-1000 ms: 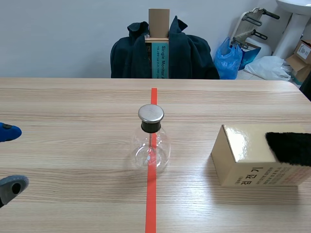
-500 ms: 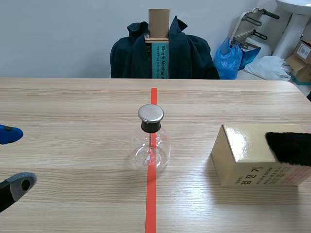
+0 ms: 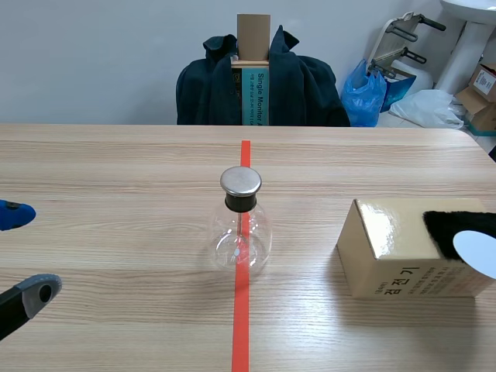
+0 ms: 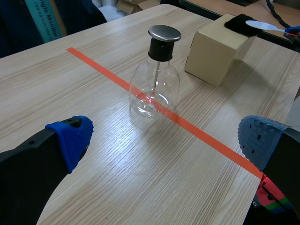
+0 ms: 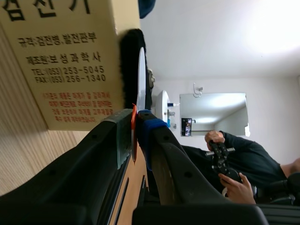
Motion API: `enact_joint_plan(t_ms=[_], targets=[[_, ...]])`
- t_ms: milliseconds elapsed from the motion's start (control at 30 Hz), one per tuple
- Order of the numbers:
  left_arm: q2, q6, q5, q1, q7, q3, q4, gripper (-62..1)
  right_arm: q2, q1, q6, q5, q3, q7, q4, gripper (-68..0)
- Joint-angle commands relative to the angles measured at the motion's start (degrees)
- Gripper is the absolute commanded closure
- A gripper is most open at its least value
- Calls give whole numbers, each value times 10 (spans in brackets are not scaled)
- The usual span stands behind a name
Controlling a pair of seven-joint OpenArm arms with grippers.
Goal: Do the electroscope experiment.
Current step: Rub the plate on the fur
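Left gripper: your left gripper (image 4: 165, 138) stands wide open, its two blue pads far apart. It holds nothing and touches nothing.
Left gripper place: it is raised clear over the table (image 3: 116, 170) at your left, well apart from the flask.
Flask: the glass flask (image 3: 241, 236) stands upright on the orange tape line (image 3: 241, 325) at mid-table. In your left wrist view it is ahead of the open fingers (image 4: 72, 136), with nothing touching it.
Cap: a round metal cap (image 3: 241, 180) tops the flask's black neck, and a thin rod hangs down inside the glass.
Right gripper: your right gripper (image 5: 136, 123) is closed, its pads pinching the orange stem of a thin white disc (image 5: 141, 77).
Disc: edge-on in your right wrist view, it rises from the pads just beside the black fur (image 5: 129, 70). In the scene view its round face overlaps the fur's near corner. You cannot tell whether the two touch.
Box: the tan cardboard box (image 3: 391, 260) sits to the right of the flask, apart from it, with printed text on its near side.
Fur: the black patch lies on top of the box at its right end.
Behind the table: a dark coat (image 3: 302, 85) hangs over a chair.
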Motion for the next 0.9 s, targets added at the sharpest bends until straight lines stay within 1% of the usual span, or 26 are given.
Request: enact_joint_plan(t_ms=[0,200,267,300,367,467,500,533,567,600,667,700,733,767,800,833,867], targets=[[0,-3,-4,-2,-10,-8,3,-623,11,6,-11,-3,0,0,10,-7],[0,-3,-4,-2,-10,-8,3,-623,11,7,-11,-46,-13,0,-1,-7],[0,-3,-4,-2,-10,-8,3,-623,11,7,-15,-46,-16,-3,-1,-7],[0,-3,-4,-2,-10,-8,3,-623,11,7,-22,-45,-16,-8,-1,-7],[0,-3,-4,-2,-10,-8,3,-623,11,9,-29,-45,-16,-39,-1,-7],[0,-3,-4,-2,-10,-8,3,-623,13,21,-28,-43,-16,-115,-1,-7],[2,-3,-4,-2,-10,-8,3,-623,14,25,-28,-43,-16,-132,-1,-7],[2,-3,-4,-2,-9,-8,3,-623,16,28,-22,-43,-16,-135,-1,-7],[2,-3,-4,-2,-9,-8,3,-623,17,28,-15,-45,-17,-121,-1,-7],[2,-3,-4,-2,-9,-8,3,-623,19,29,-11,-46,-19,-95,-1,-7],[2,-3,-4,-2,-8,-8,3,-623,23,29,-11,-46,-23,-49,-1,-7],[2,-3,-4,-2,-8,-8,3,-623,24,29,-12,-48,-22,-35,-1,-7],[2,-3,-4,-2,-8,-8,3,-623,25,29,-15,-51,-22,-32,-1,-7],[2,-3,-4,-2,-8,-8,3,-623,26,29,-21,-52,-22,-43,-1,-7],[2,-3,-4,-2,-8,-8,3,-623,27,29,-24,-52,-22,-67,-1,-7],[2,-3,-4,-2,-8,-8,3,-623,28,29,-24,-52,-22,-94,-1,-7],[2,-3,-4,-2,-8,-8,3,-623,28,29,-24,-52,-22,-110,-1,-7]])
